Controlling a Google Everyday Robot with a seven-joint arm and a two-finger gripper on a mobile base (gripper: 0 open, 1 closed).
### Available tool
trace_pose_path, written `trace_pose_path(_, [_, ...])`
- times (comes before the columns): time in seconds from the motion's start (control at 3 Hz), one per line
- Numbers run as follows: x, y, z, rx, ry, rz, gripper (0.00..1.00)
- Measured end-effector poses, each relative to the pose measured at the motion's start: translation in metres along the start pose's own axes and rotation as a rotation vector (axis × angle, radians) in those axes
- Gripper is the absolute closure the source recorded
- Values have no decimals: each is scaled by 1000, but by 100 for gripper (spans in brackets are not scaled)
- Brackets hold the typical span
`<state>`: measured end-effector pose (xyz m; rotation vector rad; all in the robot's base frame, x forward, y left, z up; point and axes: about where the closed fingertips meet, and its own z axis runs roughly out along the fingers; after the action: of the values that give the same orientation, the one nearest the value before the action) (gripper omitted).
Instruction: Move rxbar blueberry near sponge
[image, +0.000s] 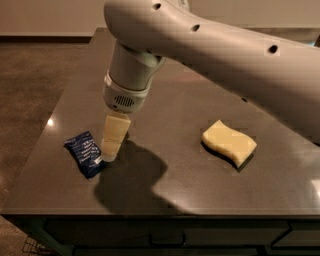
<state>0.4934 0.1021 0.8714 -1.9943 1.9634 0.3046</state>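
The rxbar blueberry (85, 153), a flat dark-blue crinkly wrapper with white print, lies near the table's front left. The pale yellow wavy-edged sponge (229, 142) with a dark underside lies to the right of centre. My cream blocky gripper (111, 150) hangs from the big white arm and points down, its tip right at the wrapper's right edge, just above the tabletop. The sponge is well to the right of the gripper.
The dark grey table (180, 115) has its left edge and front edge close to the wrapper. The white arm (215, 55) spans the upper right of the view and hides the back of the table. Brown floor lies to the left.
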Motion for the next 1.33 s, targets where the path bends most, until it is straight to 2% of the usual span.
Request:
trace_pose_path(0.67, [-29, 17, 35, -54, -2, -35, 0])
trace_pose_path(1.33, [-44, 27, 54, -79, -8, -55, 0])
